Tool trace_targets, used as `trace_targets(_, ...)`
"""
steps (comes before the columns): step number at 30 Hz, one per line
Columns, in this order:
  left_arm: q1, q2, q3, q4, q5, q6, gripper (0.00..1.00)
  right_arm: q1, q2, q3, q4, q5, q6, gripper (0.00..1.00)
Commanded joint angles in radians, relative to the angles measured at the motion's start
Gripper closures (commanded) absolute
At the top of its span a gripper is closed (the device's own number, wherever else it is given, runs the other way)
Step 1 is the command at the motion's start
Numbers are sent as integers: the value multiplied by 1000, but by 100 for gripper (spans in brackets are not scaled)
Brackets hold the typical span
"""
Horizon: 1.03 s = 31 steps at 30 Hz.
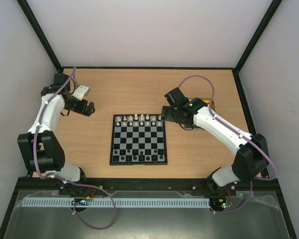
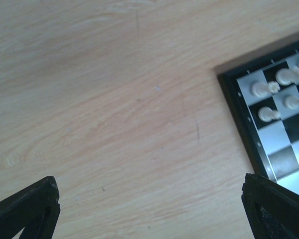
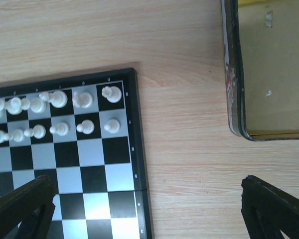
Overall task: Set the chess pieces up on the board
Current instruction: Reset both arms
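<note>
— Where do we find the board (image 1: 138, 139)?

— We see it lying flat on the table (image 1: 89, 144), square to the two arm bases. The white pieces (image 1: 139, 118) stand in two rows along the board's far edge. The black pieces (image 1: 139, 157) stand along the board's near edge, too small for us to count from above.

— And the right gripper (image 3: 147, 189)?

— We find it just off the board's far right corner, above bare wood between the board and the gold tray (image 3: 230, 74). Its fingers (image 3: 271, 206) stand wide apart at the two lower corners of the wrist view, and we see nothing between them.

— What does that view give us of the board?

— The far right corner, with white pieces upright in the two rows closest to the board's far edge.

— The left gripper (image 2: 149, 184)?

— We see it off the board's left side, near the far left corner, over the table. Its jaws are spread wide too, with only wood grain between them. The board's far left corner shows at the right of that wrist view, with a few white pieces on it.

— And the tray?

— To the right of the board and apart from it. From above, the right arm partly hides it from us. Inside we make out only small pale specks that we cannot name.
</note>
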Motion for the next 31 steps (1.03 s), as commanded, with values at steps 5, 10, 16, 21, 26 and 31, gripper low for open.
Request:
trace_targets(5, -9, -150, -133, -89, 107, 96, 1, 1, -176, -191, 81, -51, -42, 2)
trace_targets(10, -9, -188, -175, -91, 105, 89, 1, -1, -258, -234, 99, -64, -47, 2)
trace_targets(16, -9, -215, -182, -90, 108, 69, 1, -10, -304, -185, 36, 8, -51, 3)
trace_targets(21, -9, -227, -196, -83, 114, 54, 1, -12, -327, -181, 13, 7, -41, 2)
trace_targets(26, -9, -233, -201, -84, 121, 47, 1, -12, -339, -198, 20, -8, -34, 2)
trace_targets(31, -9, -235, -205, -81, 116, 47, 1, -12, -346, -196, 26, 2, -39, 2)
